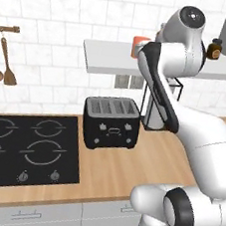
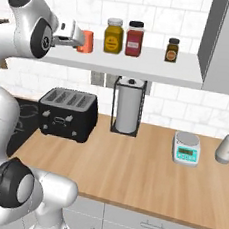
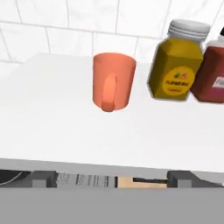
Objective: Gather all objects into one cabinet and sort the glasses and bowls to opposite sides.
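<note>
Orange-red cup (image 3: 113,81) stands upright on the white shelf (image 3: 52,122), its handle turned toward the hand camera. Taking the cup as landmark: bare shelf surface spreads to its left and in front of it, out to the shelf's front edge. To its right in the hand view, just beside it with a narrow gap, a yellow jar (image 3: 176,65) with a pale lid. A red jar (image 3: 211,74) touches or nearly touches the yellow one on its far side; cannot tell which. Behind the cup, white tiled wall.

Right base view: the gripper (image 2: 76,37) sits level with the cup (image 2: 85,41), at the shelf's left end, close to it; whether it touches cannot be told from here. The fingers are spread wide and grasp nothing; the cup stands free on the shelf.

Farther right along the shelf, well apart from the cup, a small dark jar (image 2: 171,49), then the grey cabinet door (image 2: 227,44) at the shelf's right end.

Below the cup, on the wooden tabletop (image 2: 131,163): black toaster (image 2: 68,113), paper towel holder (image 2: 128,108), a kitchen scale (image 2: 186,148).
</note>
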Tool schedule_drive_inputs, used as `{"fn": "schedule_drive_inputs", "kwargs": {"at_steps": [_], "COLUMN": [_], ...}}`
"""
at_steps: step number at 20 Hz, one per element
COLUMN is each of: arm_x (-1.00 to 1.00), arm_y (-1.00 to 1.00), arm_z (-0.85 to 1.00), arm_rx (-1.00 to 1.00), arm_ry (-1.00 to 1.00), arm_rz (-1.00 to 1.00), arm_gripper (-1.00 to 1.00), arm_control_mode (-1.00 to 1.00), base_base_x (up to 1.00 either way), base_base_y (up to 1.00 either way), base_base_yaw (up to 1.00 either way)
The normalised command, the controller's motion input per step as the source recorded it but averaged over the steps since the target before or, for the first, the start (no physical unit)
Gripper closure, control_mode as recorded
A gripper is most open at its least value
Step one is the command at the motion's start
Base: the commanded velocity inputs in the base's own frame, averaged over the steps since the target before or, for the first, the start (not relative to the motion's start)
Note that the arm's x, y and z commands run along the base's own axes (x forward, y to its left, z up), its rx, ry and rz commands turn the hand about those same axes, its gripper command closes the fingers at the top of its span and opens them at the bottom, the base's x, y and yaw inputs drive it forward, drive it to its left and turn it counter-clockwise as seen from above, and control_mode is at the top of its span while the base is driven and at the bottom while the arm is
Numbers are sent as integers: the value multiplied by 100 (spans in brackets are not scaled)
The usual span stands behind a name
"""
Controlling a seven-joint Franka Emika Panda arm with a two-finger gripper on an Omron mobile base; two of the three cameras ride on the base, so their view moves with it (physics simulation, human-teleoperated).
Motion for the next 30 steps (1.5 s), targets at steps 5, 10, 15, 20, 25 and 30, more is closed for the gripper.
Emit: {"fn": "schedule_drive_inputs", "kwargs": {"at_steps": [5, 10, 15, 20, 25, 30], "arm_x": [62, 53, 53, 58, 39, 11], "arm_y": [0, 0, 0, 0, 0, 0], "arm_z": [1, 5, -9, -17, -2, -21], "arm_rx": [11, 13, 7, 1, 6, 3], "arm_ry": [30, 35, 10, -2, 3, 4], "arm_rz": [-7, -4, -5, -4, -1, 0], "arm_gripper": [-100, -100, -100, -100, -100, -100], "arm_control_mode": [-100, -100, -100, -100, -100, -100], "base_base_x": [0, 0, 0, 0, 0, 0], "base_base_y": [0, 0, 0, 0, 0, 0], "base_base_yaw": [0, 0, 0, 0, 0, 0]}}
